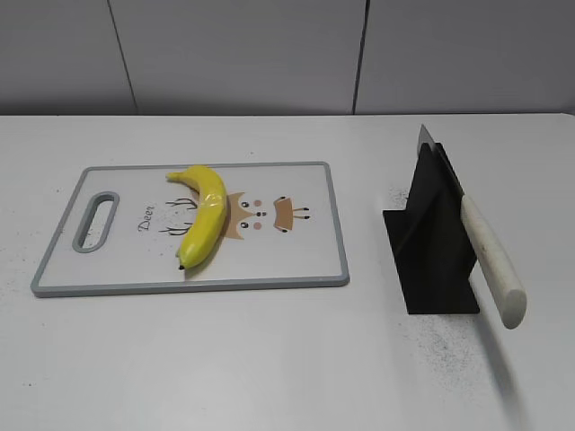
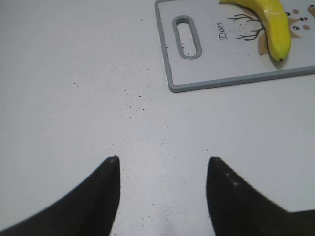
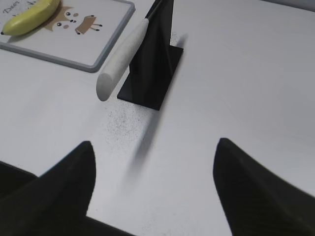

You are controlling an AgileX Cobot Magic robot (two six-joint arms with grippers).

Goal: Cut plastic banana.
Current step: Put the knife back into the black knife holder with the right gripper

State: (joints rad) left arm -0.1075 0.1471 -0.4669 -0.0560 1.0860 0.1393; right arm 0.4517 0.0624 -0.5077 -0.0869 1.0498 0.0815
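Observation:
The plastic banana (image 1: 202, 212) is curved, glossy yellow with a dark tip, and lies on a white cutting board (image 1: 305, 269) with a grey rim. It also shows in the left wrist view (image 2: 273, 24) and the right wrist view (image 3: 30, 17). A knife with a white handle (image 1: 491, 259) rests slanted in a black stand (image 1: 436, 260), handle toward the front; it also shows in the right wrist view (image 3: 123, 59). My left gripper (image 2: 162, 160) is open over bare table, below-left of the board. My right gripper (image 3: 153, 142) is open over bare table, in front of the stand. Neither gripper shows in the exterior view.
The board has a handle slot (image 1: 95, 221) at its left end and a deer drawing. Dark specks lie on the white table (image 1: 269, 359) near the stand. A grey panel wall stands behind the table's far edge.

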